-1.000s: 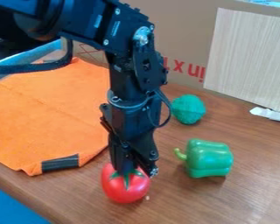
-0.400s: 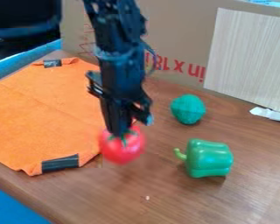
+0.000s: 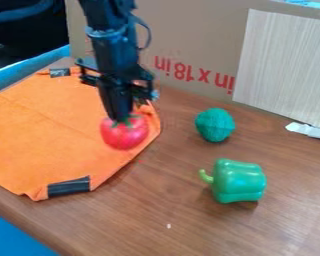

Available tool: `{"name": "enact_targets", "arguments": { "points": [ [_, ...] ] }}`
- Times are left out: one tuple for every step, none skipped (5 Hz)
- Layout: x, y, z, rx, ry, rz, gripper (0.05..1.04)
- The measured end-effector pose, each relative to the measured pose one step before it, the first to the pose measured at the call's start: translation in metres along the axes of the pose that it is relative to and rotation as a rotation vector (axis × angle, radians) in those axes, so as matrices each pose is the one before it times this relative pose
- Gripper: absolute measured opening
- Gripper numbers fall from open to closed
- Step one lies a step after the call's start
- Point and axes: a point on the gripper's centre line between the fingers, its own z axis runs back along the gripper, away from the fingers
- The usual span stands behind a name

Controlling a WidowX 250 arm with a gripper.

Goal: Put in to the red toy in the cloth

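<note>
The red tomato [image 3: 124, 135], its leafy top clamped in the jaws, hangs over the orange cloth [image 3: 49, 135] near its right edge, so carrying seems the step in hand, and the next move calls for shifting farther inward, lowering and releasing.

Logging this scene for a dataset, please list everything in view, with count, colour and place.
Toy tomato: one, red, below the gripper, over the cloth's right side
Cloth: one, orange, table's left side
Strips: two, dark, at cloth corners
Toy pepper: one, green, right
Ball: one, teal, behind the pepper
Crumb: one, pale, table front
White piece: one, right edge
Board: one, pale, back right
Cardboard: one, brown, red print, behind
Table: one, brown, beneath
Blue surface: one, lower left
Dark shape: upper left, unclear
Gripper: one, black, holding the tomato
Arm: one, black, from top
</note>
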Motion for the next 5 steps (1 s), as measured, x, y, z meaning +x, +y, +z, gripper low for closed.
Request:
{"name": "enact_targets", "arguments": {
  "points": [
    [0.01462,0.01998,0.00309,0.0027,-0.0264,0.0855,0.054],
    [0.0128,0.01877,-0.00578,0.0059,-0.0032,0.0826,0.054],
    [0.01219,0.01549,-0.01053,-0.0042,0.0117,0.071,0.054],
    [0.01406,0.00752,-0.00573,0.0028,0.0016,0.0375,0.054],
    [0.01589,0.0082,-0.00532,0.0068,-0.0061,0.0472,0.054]
  ]
}}
